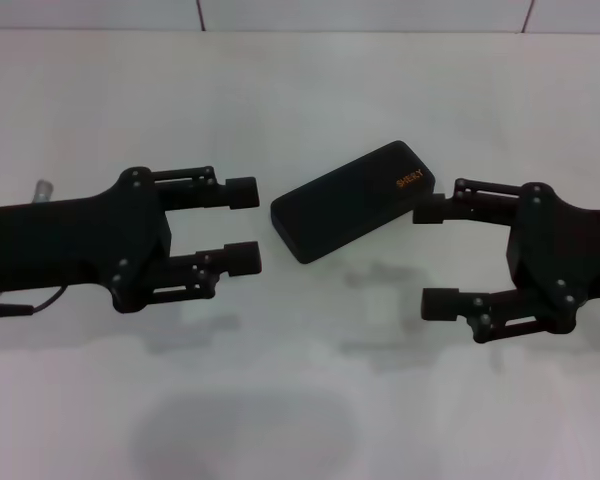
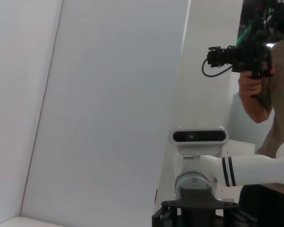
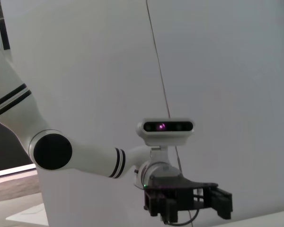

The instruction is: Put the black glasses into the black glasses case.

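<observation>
The black glasses case (image 1: 355, 200) lies shut and slanted on the white table (image 1: 300, 90), with orange lettering near its right end. The black glasses are not in view. My left gripper (image 1: 244, 225) is open and empty, hovering just left of the case's left end. My right gripper (image 1: 433, 257) is open and empty at the right, its upper fingertip (image 1: 428, 210) close beside the case's right end. The left wrist view shows the right arm's wrist camera (image 2: 199, 136). The right wrist view shows the left arm's wrist camera (image 3: 164, 126).
A grey cable (image 1: 20, 305) and a small metal part (image 1: 45, 188) sit by the left arm. A tiled wall (image 1: 360, 14) bounds the table's far edge. A person holding a camera (image 2: 248, 56) stands beyond the right arm.
</observation>
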Controlling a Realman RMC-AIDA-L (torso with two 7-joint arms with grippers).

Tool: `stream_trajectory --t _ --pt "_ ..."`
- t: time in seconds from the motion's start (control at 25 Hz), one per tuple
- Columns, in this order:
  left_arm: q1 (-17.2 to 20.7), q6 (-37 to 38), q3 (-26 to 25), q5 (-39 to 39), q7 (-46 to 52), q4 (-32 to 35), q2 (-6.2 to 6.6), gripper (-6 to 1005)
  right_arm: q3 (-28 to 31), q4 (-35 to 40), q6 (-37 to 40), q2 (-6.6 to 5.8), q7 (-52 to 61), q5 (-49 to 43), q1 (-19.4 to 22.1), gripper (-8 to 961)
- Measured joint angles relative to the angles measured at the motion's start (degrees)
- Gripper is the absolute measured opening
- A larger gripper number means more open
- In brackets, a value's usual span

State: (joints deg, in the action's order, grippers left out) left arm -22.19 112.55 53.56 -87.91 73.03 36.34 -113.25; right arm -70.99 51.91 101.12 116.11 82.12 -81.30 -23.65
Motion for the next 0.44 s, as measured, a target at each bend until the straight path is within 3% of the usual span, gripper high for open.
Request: stream_trajectory --t 0.08,0.44 --pt "0.0 0.0 0.1 -0.2 0.0 -0.3 0.04 624 -0.7 0.0 -0.3 0.01 0.0 0.4 -0.1 885" --pt "0.1 0.0 0.0 -1.8 -1.0 -1.7 -0.26 624 -1.6 -0.2 -0.4 0.08 0.0 2.0 -0.1 885"
